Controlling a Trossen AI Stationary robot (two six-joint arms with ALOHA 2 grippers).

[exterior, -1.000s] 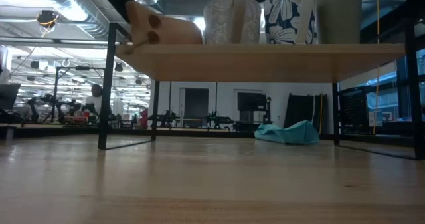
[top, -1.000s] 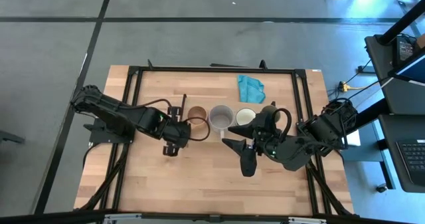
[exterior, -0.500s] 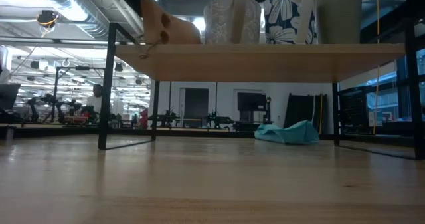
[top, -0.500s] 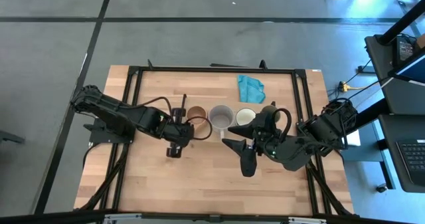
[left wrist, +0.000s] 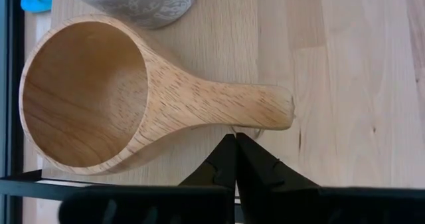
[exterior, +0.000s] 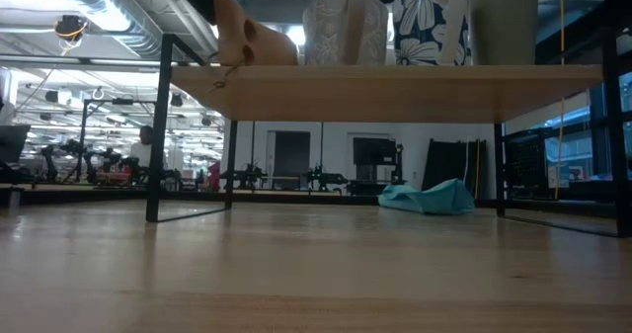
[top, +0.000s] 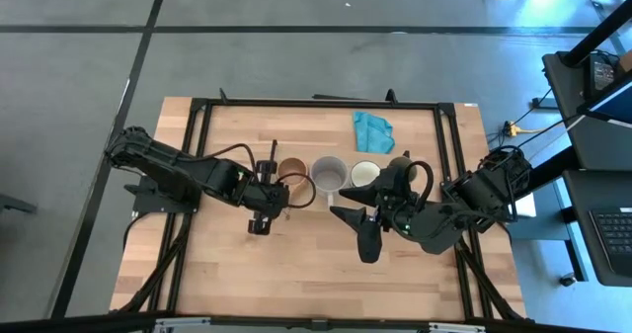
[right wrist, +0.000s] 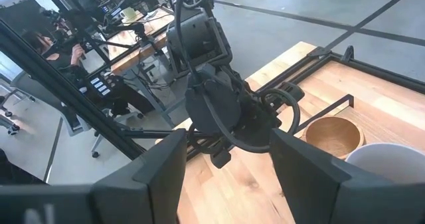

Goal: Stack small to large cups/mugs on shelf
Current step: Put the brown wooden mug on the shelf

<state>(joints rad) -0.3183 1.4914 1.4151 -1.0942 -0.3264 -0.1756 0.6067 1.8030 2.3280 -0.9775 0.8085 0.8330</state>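
Four cups stand in a row on the shelf: the brown wooden cup at the left, then the grey cup, the white cup and the olive-green cup. The wooden cup's long handle points toward the table's near edge. My left gripper is shut at that handle. My right gripper hangs open above the table, nearer than the shelf, with nothing between its fingers. My left gripper's shut fingertips stand against the left side of the wooden cup's handle, close to its free end. They come slanting down from the table's left, across the handle. A thin cord loop lies there; whether it is pinched I cannot tell. The cup stands on the shelf.
A teal cloth lies on the table behind the shelf. Black wire legs carry the shelf's ends, and a black frame runs round the table. Bare tabletop spreads in front of the shelf. People sit in the room beyond.
The wooden cup has turned about on the shelf: its handle, which stuck out toward the table's left, has swung round toward the near edge, while the bowl stayed in place. My left gripper, still shut, has tipped slightly and nudged toward the right with the handle.
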